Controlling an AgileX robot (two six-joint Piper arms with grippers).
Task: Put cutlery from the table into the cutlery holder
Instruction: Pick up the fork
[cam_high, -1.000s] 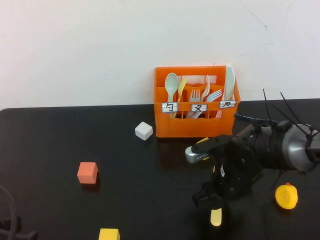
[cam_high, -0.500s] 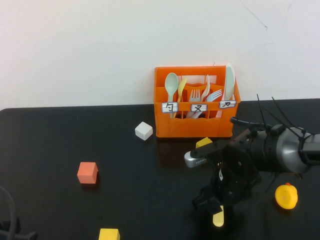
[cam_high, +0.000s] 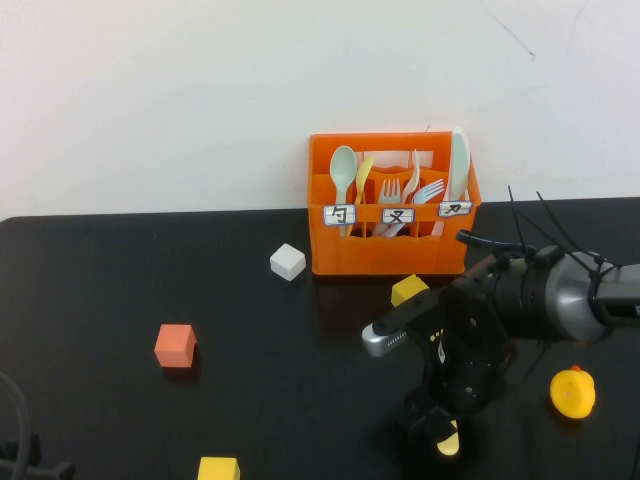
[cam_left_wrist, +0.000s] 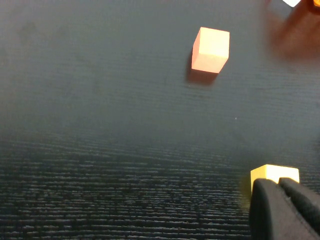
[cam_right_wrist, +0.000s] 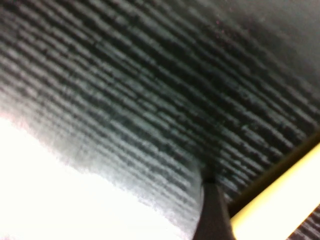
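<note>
My right gripper (cam_high: 437, 432) is low over the table (cam_high: 120, 280), near the front edge and well in front of the cutlery holder (cam_high: 392, 217). Under it I see a small yellow end of the fork (cam_high: 449, 440), and in the right wrist view a pale yellow bar (cam_right_wrist: 280, 202) lies on the black surface just beside one dark fingertip (cam_right_wrist: 212, 212). I cannot tell if my fingers are spread or already pinching the fork, because my own arm hides them from above. The mint-green knife (cam_high: 459, 166) stands already in the right compartment of the holder, so I judge the fork is the last piece to bring. The risk, I think, is the grasp: the fork is thin and flat on the table, and if my fingers close too high they can slide over it or push it away toward the table edge. If I catch only the end, it may tilt or swing when I lift, and then the tines could hit the holder's rim. The yellow block (cam_high: 409, 289) and the yellow duck (cam_high: 573, 392) are near my path and I might knock them. My left gripper (cam_left_wrist: 287, 210) hovers high above the near left corner, beside another yellow cube (cam_left_wrist: 274, 174); its fingers look pressed together.
</note>
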